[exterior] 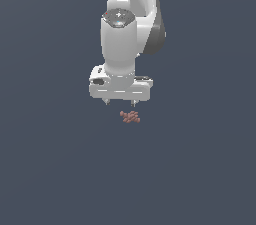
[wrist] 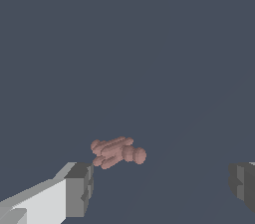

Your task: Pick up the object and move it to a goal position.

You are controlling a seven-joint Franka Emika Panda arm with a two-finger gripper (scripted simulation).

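The object (exterior: 130, 116) is a tiny reddish-brown lump of short knobby sticks lying on the dark grey floor. My white gripper (exterior: 120, 103) hangs just above it, slightly toward the exterior view's left, with its two short fingertips spread apart. In the wrist view the object (wrist: 117, 152) lies ahead of the gap between the fingers, nearer one grey pad (wrist: 78, 190) than the other pad (wrist: 244, 184). The gripper (wrist: 159, 188) is open and holds nothing.
The white arm (exterior: 125, 24) rises above the gripper toward the top of the exterior view. Only flat dark grey floor (exterior: 200, 169) surrounds the object.
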